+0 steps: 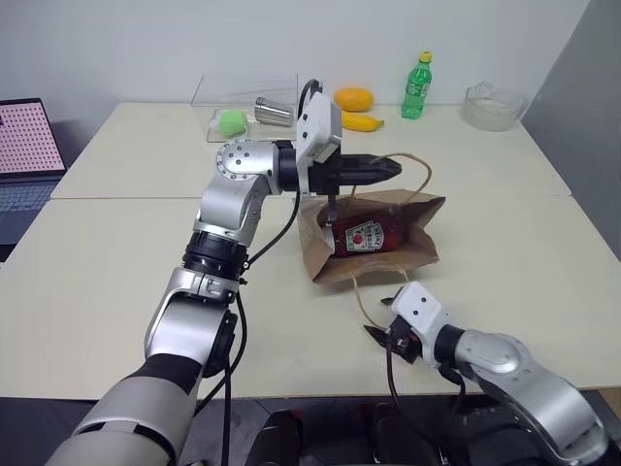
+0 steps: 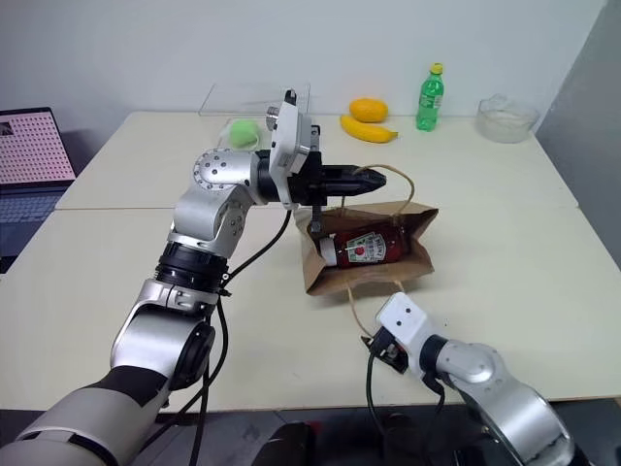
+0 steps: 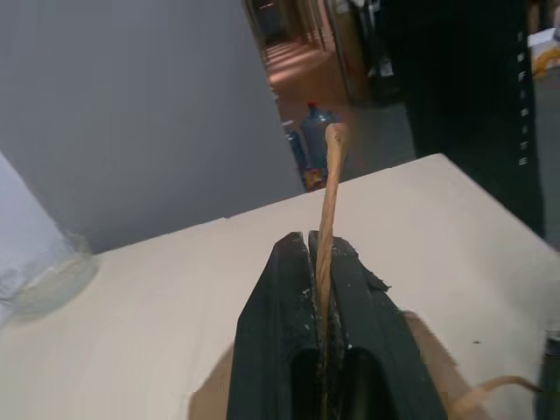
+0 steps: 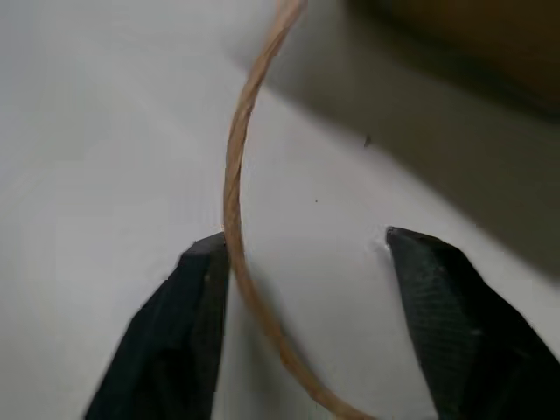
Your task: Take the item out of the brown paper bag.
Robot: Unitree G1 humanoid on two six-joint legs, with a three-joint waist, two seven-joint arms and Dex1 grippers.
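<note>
I see the creased brown kraft paper bag (image 1: 388,254) standing upright on the cream table, its mouth gaping wide. One twisted paper loop handle (image 1: 415,167) arcs up at twelve o'clock from the bag; the other (image 1: 361,291) trails over the table at six. Inside lies the small red squeeze ketchup bottle (image 1: 367,236), on its side, white cap toward nine o'clock.

ketchup bottle (image 1: 367,236) label, lettering too small to read
</note>
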